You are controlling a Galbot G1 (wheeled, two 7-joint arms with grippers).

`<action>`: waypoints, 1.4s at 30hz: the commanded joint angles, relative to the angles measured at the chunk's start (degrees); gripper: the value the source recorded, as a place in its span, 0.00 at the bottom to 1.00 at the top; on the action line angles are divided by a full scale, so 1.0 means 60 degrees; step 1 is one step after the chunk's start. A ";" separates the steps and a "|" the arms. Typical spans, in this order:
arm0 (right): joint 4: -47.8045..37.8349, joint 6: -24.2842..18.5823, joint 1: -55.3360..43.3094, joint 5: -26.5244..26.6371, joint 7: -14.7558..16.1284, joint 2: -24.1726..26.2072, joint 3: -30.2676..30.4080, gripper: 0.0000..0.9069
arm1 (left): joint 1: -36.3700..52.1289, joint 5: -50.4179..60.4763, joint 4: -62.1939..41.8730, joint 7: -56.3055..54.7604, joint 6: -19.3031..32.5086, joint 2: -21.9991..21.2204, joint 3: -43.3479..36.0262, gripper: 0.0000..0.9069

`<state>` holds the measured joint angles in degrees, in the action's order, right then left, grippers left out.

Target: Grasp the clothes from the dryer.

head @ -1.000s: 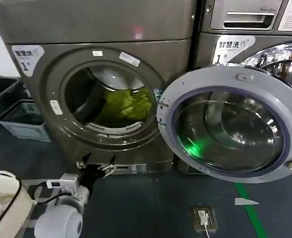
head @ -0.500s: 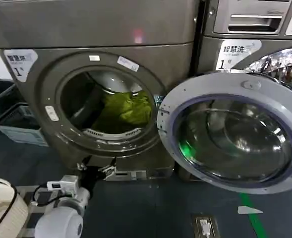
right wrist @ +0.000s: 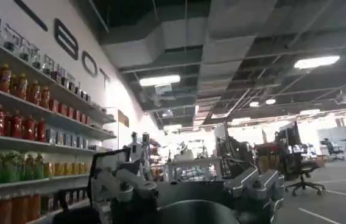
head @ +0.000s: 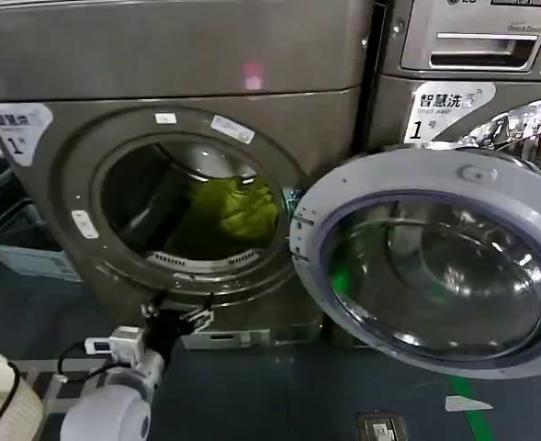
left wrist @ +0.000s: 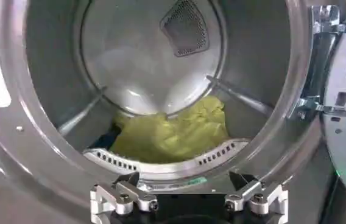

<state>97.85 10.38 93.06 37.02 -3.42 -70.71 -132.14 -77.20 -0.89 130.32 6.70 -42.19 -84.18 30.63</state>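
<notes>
Closer now, left claw (head: 176, 307) open below dryer (head: 77, 175) rim.

Head view: looks forward and down from above the left arm, facing the dryer (head: 187, 184) front square-on, near enough that its porthole and open door (head: 431, 257) span most of the width; neighbouring machine (head: 472, 73) at the right edge.

Left wrist view: sits low, just outside the porthole ring, aimed straight into the drum; left gripper (left wrist: 188, 193) fingers frame the near edge. Shared with head view: ring, drum interior, the clothes (left wrist: 173, 131) (also door hinge side).

Right wrist view: faces away from the machines, tilted up toward ceiling lights (right wrist: 316, 61) and drink shelves (right wrist: 21, 122); shares nothing with the others.
</notes>
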 commanded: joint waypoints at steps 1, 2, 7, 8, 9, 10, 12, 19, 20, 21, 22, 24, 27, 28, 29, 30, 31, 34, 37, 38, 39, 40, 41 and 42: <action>0.0020 0.0002 -0.0001 0.0000 0.0009 0.0054 0.0017 1.00 | -0.0001 0.0014 -0.0001 -0.0001 -0.0469 0.0007 -0.0037 1.00; 0.0005 0.0002 0.0003 0.0001 0.0008 0.0071 0.0014 1.00 | -0.0003 0.0024 -0.0005 -0.0001 -0.0469 0.0014 -0.0038 1.00; -0.0039 0.0005 -0.0026 -0.0002 0.0012 0.0057 0.0014 1.00 | 0.0013 0.0022 -0.0017 -0.0006 -0.0469 0.0023 -0.0003 1.00; -0.0047 0.0004 -0.0022 -0.0003 0.0012 0.0055 0.0010 1.00 | 0.0010 0.0029 -0.0016 -0.0005 -0.0469 0.0012 -0.0004 1.00; -0.0054 0.0004 -0.0020 -0.0002 0.0012 0.0053 0.0008 1.00 | 0.0008 0.0032 -0.0013 -0.0005 -0.0469 0.0001 -0.0002 1.00; -0.0053 0.0000 -0.0009 -0.0001 0.0012 0.0038 0.0006 1.00 | 0.0005 0.0032 -0.0012 -0.0007 -0.0469 -0.0010 0.0001 1.00; -0.0040 -0.0003 0.0006 0.0001 0.0016 0.0008 0.0006 1.00 | -0.0012 0.0044 -0.0021 -0.0009 -0.0469 -0.0022 0.0010 1.00; -0.0020 -0.0005 0.0008 0.0003 0.0015 -0.0063 0.0004 1.00 | -0.0076 0.0038 0.0017 -0.0004 -0.0469 -0.0023 0.0016 1.00; -0.0022 -0.0003 0.0014 0.0006 0.0014 -0.0081 -0.0001 1.00 | -0.0078 0.0034 0.0015 -0.0005 -0.0469 -0.0022 0.0016 1.00; -0.0024 -0.0005 0.0020 0.0007 0.0014 -0.0086 -0.0007 1.00 | -0.0071 0.0033 0.0015 -0.0006 -0.0469 -0.0023 0.0020 1.00; -0.0025 -0.0004 0.0028 0.0007 0.0013 -0.0091 -0.0014 1.00 | -0.0067 0.0031 0.0018 -0.0003 -0.0469 -0.0022 0.0027 1.00; -0.0028 -0.0002 0.0033 0.0016 0.0003 -0.0091 -0.0032 1.00 | -0.0067 0.0023 0.0032 0.0001 -0.0469 -0.0015 0.0030 1.00; -0.0033 0.0003 0.0045 0.0023 0.0001 -0.0084 -0.0058 1.00 | -0.0090 0.0024 0.0037 0.0000 -0.0469 -0.0015 0.0024 1.00; -0.0046 -0.0001 0.0052 0.0023 0.0004 -0.0077 -0.0062 1.00 | -0.0096 0.0025 0.0030 -0.0001 -0.0469 -0.0018 0.0019 1.00; -0.0063 0.0002 0.0058 0.0025 0.0003 -0.0066 -0.0065 1.00 | -0.0103 0.0028 0.0027 -0.0002 -0.0469 -0.0016 0.0006 1.00; -0.0066 0.0001 0.0057 0.0027 0.0002 -0.0062 -0.0066 1.00 | -0.0106 0.0032 0.0030 -0.0002 -0.0469 -0.0015 0.0001 1.00; -0.0070 0.0002 0.0062 0.0030 -0.0001 -0.0058 -0.0063 1.00 | -0.0106 0.0035 0.0033 -0.0004 -0.0469 -0.0012 -0.0007 1.00; -0.0077 -0.0002 0.0081 0.0024 0.0003 -0.0058 -0.0056 1.00 | -0.0111 0.0186 0.0040 -0.0040 -0.0469 0.0002 -0.0020 1.00; -0.0107 0.0000 0.0058 0.0011 0.0001 -0.0015 -0.0023 1.00 | -0.0102 0.0175 0.0077 -0.0058 -0.0469 0.0050 -0.0008 1.00; -0.0101 0.0004 0.0039 0.0006 -0.0037 -0.0001 -0.0002 1.00 | -0.0092 0.0173 0.0076 -0.0058 -0.0469 0.0061 -0.0006 1.00; -0.0093 -0.0005 0.0026 0.0003 -0.0041 0.0006 0.0024 1.00 | -0.0080 0.0173 0.0075 -0.0064 -0.0469 0.0064 -0.0008 1.00; -0.0066 0.0031 0.0010 0.0004 -0.0067 0.0002 0.0046 1.00 | -0.0065 0.0146 0.0071 -0.0125 -0.0469 0.0068 -0.0031 1.00; -0.0058 0.0027 0.0002 -0.0013 -0.0086 0.0005 0.0071 1.00 | -0.0049 0.0130 0.0062 -0.0190 -0.0469 0.0068 -0.0053 1.00; -0.0069 -0.0016 -0.0011 -0.0003 -0.0081 0.0019 0.0081 1.00 | -0.0022 0.0120 0.0047 -0.0259 -0.0469 0.0069 -0.0077 1.00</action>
<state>97.34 10.39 93.11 37.09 -3.63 -70.76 -131.84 -77.60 -0.24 130.75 6.25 -42.19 -83.80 30.55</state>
